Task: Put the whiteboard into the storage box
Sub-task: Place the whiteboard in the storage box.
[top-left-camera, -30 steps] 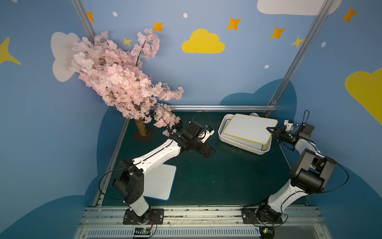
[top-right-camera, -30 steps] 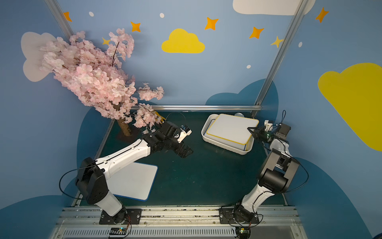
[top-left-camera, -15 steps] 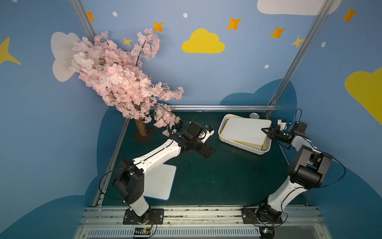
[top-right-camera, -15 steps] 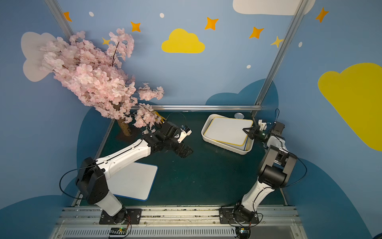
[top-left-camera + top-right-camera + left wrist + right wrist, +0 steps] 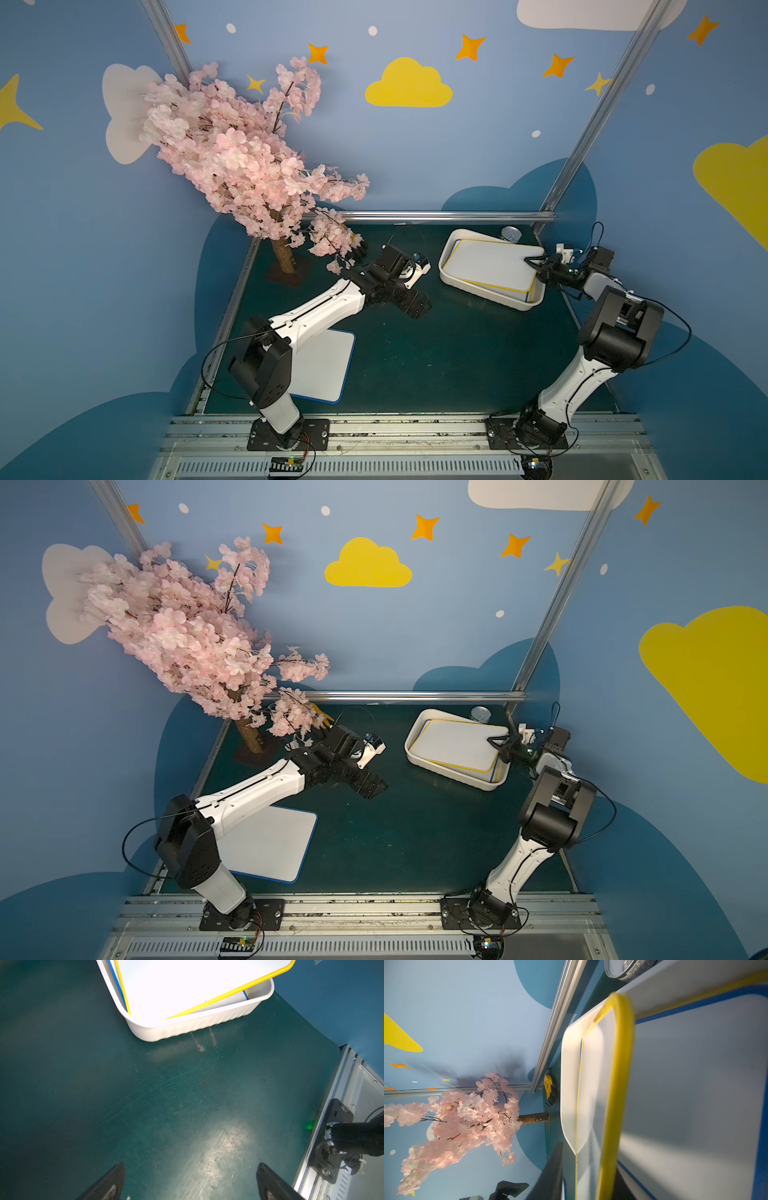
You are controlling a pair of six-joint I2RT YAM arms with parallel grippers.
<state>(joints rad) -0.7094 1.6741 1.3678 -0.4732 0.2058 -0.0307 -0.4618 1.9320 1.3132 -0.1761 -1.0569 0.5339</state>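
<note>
The storage box [image 5: 478, 289] [image 5: 449, 771] [image 5: 187, 1028] [image 5: 566, 1084] stands at the back right of the mat. A yellow-edged whiteboard [image 5: 490, 266] [image 5: 457, 746] [image 5: 187, 985] [image 5: 618, 1084] lies tilted in it, its right end over the rim. A blue-edged board [image 5: 695, 1084] lies under it in the box. My right gripper [image 5: 534, 264] [image 5: 498, 746] is at that right end, jaws parted around the yellow edge with a gap showing. Open over bare mat, left of the box, is my left gripper [image 5: 415, 305] [image 5: 370, 787] [image 5: 191, 1180]. Another blue-edged whiteboard [image 5: 328, 365] [image 5: 270, 841] lies front left, partly under the left arm.
A small silver can [image 5: 510, 234] [image 5: 481, 715] [image 5: 623, 968] stands just behind the box. A pink blossom tree [image 5: 232, 158] [image 5: 187, 638] fills the back left corner, with a yellow glove [image 5: 320, 717] beside it. A metal rail [image 5: 436, 216] bounds the back.
The right gripper carried the yellow-edged board's end down and left, so the board sank further into the box, then its jaws parted. The left arm stayed still.
</note>
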